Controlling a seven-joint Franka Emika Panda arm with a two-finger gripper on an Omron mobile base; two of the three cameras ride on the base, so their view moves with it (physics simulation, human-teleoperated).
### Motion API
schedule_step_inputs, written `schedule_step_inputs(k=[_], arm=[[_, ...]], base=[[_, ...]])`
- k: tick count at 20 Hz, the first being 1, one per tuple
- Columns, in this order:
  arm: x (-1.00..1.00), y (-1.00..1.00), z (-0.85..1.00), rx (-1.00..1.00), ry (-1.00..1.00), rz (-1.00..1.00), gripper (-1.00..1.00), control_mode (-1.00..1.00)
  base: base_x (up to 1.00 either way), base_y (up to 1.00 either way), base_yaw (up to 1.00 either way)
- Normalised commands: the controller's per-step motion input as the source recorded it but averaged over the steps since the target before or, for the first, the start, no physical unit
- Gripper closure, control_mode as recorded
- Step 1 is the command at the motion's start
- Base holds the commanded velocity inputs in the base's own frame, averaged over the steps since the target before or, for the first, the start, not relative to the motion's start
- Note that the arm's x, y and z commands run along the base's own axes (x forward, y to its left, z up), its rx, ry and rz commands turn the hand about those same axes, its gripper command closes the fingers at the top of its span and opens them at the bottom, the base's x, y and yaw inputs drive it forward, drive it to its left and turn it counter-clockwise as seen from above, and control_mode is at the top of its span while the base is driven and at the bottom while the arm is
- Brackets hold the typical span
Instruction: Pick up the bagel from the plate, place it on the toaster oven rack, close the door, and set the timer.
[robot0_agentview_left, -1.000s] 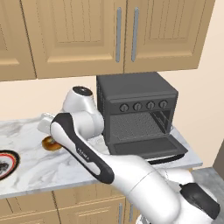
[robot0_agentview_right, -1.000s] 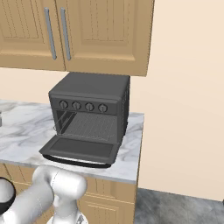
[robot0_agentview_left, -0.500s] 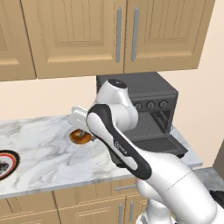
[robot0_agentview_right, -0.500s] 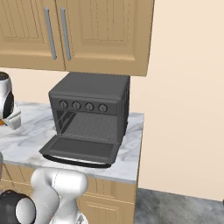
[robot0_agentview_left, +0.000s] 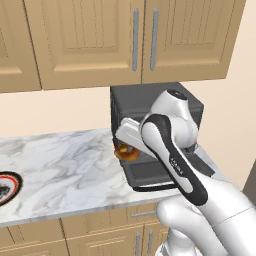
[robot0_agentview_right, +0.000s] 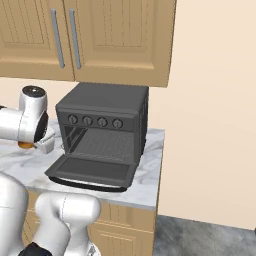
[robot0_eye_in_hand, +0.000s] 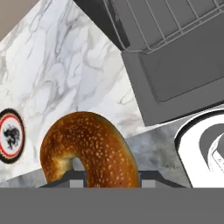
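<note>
Arm has swung from beside the plate (robot0_agentview_left: 6, 186) rightward, carrying the bagel (robot0_agentview_left: 128, 151) to the toaster oven's (robot0_agentview_right: 102, 130) open door (robot0_agentview_right: 92, 171).

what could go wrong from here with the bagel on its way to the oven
1. In the hand view the bagel seems held by one edge, most of the ring hanging past the grip, so it might slip or swing out above the marble counter.
2. The door lies open and flat in front of the rack; a low approach could knock the bagel or hand against it.
</note>
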Motion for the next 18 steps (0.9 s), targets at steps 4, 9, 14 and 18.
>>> schedule_step_inputs(k=[4,9,14,18], arm=[[0.0,-0.99,0.0,0.0,0.0,0.0,1.0,-1.0],[0.07,-0.91,0.0,0.0,0.0,0.0,1.0,-1.0],[0.2,-0.73,0.0,0.0,-0.03,0.0,1.0,-1.0],[0.23,-0.5,-0.02,0.0,-0.05,0.0,1.0,-1.0]], base=[[0.0,0.0,0.0],[0.0,0.0,0.0],[0.0,0.0,0.0],[0.0,0.0,0.0]])
